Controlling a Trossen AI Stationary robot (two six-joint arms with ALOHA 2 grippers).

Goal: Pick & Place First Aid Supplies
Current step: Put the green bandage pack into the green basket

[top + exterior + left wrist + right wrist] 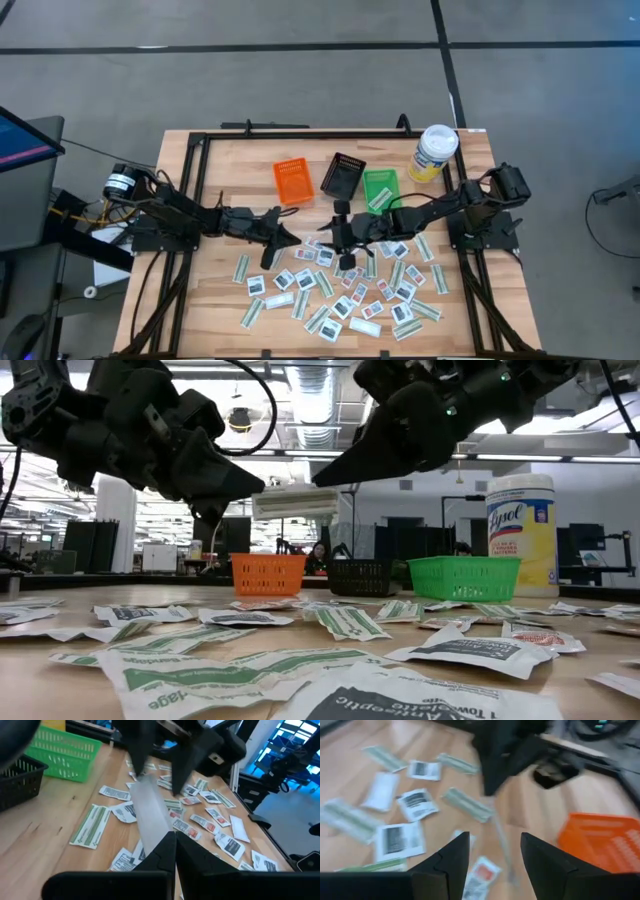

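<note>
Dozens of small flat packets, white squarish ones and pale-green strips, lie scattered on the wooden table. My left gripper hovers above the table's middle, shut on one long pale strip. In the low view the strip hangs level in the air between both grippers. My right gripper faces the left one. It is open, and its fingers stand on either side of the strip's free end. I see no touch there. My left gripper pinches the long pale strip by one end between its two fingers. It comes roughly level from the table's left side, fingers along the strip. The strip is lifted clear of the table and sticks out toward the right gripper.
An orange bin, a black bin and a green bin stand in a row behind the grippers. A yellow canister with a white lid stands at the far right corner. Bare wood lies at the table's near left.
</note>
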